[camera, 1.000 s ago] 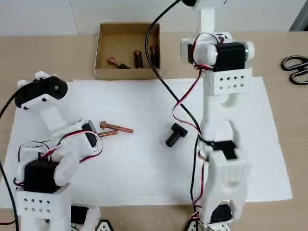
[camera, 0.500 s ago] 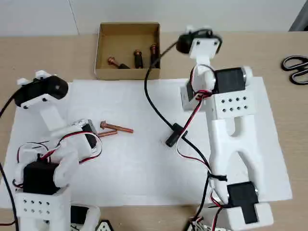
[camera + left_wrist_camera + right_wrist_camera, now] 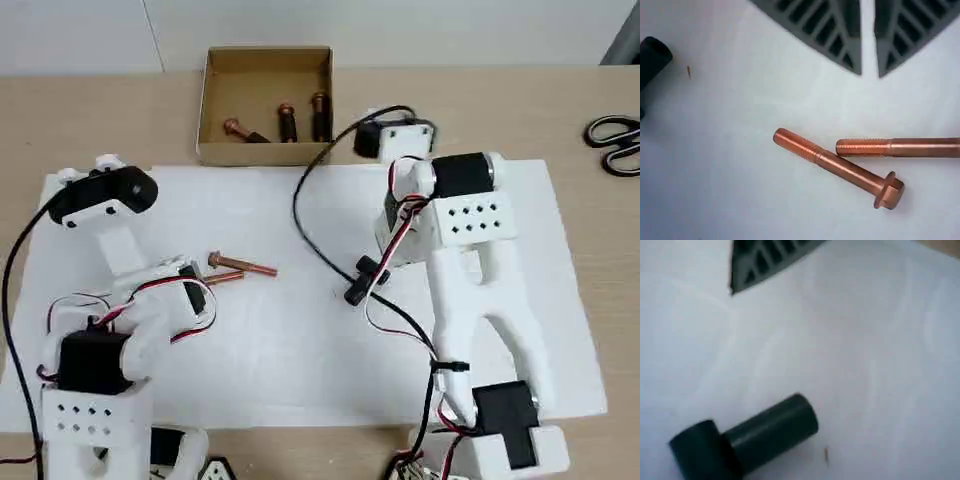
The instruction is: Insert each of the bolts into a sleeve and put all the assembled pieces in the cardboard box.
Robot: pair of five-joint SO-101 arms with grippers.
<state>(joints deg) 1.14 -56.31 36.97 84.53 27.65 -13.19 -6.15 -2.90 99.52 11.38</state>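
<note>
Two bare copper bolts (image 3: 240, 266) lie side by side on the white sheet (image 3: 290, 350); in the left wrist view they show as a full bolt (image 3: 837, 167) and the threaded end of another bolt (image 3: 897, 147). My left gripper (image 3: 200, 285) hovers just beside them, its jaws (image 3: 869, 74) nearly together with a thin slit and nothing held. A black sleeve (image 3: 365, 280) (image 3: 747, 440) lies mid-sheet, and my right gripper (image 3: 390, 225) hangs close above and behind it. The cardboard box (image 3: 212, 100) at the back holds three assembled pieces (image 3: 286, 122).
Scissors (image 3: 615, 142) lie on the wooden table at the far right. The right arm's black cable (image 3: 310, 235) loops over the sheet between the box and the sleeve. Both arm bases stand at the front edge.
The right arm has drawn back from beyond the box and folded down over the sheet near the sleeve. The left arm has shifted slightly to the right.
</note>
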